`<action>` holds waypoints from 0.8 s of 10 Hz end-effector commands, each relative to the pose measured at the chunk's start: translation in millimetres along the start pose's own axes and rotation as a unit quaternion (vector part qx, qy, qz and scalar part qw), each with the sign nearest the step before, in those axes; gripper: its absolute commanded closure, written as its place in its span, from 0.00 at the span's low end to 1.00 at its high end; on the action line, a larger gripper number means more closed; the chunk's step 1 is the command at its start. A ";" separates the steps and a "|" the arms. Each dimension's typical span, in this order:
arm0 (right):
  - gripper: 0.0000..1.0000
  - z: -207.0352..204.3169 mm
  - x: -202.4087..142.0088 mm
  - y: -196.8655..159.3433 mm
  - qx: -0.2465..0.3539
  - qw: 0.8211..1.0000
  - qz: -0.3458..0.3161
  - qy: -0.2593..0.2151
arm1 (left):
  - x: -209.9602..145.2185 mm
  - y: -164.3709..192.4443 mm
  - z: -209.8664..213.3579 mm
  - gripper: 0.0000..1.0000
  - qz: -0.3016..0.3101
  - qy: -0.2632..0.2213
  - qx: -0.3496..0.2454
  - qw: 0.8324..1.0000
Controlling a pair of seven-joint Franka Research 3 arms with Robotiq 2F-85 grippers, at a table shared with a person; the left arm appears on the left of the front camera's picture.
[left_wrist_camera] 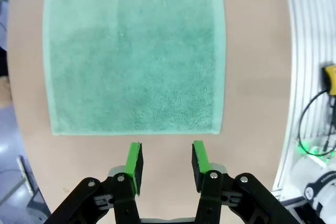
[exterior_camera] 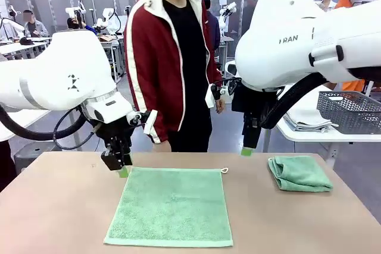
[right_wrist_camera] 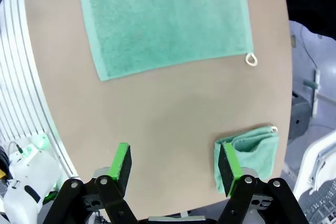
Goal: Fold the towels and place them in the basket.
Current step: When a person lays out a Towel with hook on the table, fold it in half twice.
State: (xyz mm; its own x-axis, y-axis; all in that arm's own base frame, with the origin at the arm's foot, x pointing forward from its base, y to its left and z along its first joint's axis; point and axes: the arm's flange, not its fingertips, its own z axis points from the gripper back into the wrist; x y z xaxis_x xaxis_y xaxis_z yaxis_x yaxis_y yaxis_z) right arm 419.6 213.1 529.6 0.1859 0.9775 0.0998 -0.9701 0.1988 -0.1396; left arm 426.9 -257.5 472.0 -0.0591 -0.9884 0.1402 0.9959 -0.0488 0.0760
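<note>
Brown table [exterior_camera: 59, 206], flat towel [exterior_camera: 169, 206], left gripper [left_wrist_camera: 167, 145] half-open and empty, right gripper [right_wrist_camera: 174, 150] wide, empty

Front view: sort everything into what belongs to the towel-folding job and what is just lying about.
Job: spread towel, flat on the table; folded towel to its right; grey basket on the side table; open left hand and open right hand.
Lying about: pale folded cloths beside the basket; person standing at the far side.
</note>
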 end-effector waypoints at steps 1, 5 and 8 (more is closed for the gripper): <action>0.16 -1.7 -5.5 -4.0 0.011 1.000 -0.006 -0.002 | 2.7 -5.9 -5.1 0.50 0.035 0.041 0.010 0.998; 0.16 0.0 0.0 0.0 0.000 1.000 0.000 0.000 | 0.0 0.0 0.0 0.50 0.000 0.000 0.000 1.000; 0.16 -18.9 11.7 28.3 0.019 0.999 0.047 0.004 | 2.5 -23.3 -2.0 0.50 0.036 0.023 -0.001 0.999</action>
State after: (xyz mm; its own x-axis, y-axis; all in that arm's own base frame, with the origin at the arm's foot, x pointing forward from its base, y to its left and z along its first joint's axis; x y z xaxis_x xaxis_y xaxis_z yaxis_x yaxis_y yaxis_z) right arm 410.2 225.6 518.6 0.1511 0.9852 0.0813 -0.9796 0.1602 -0.1214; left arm 418.6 -259.7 467.7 -0.0215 -0.9936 0.1105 0.9972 -0.0135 0.0730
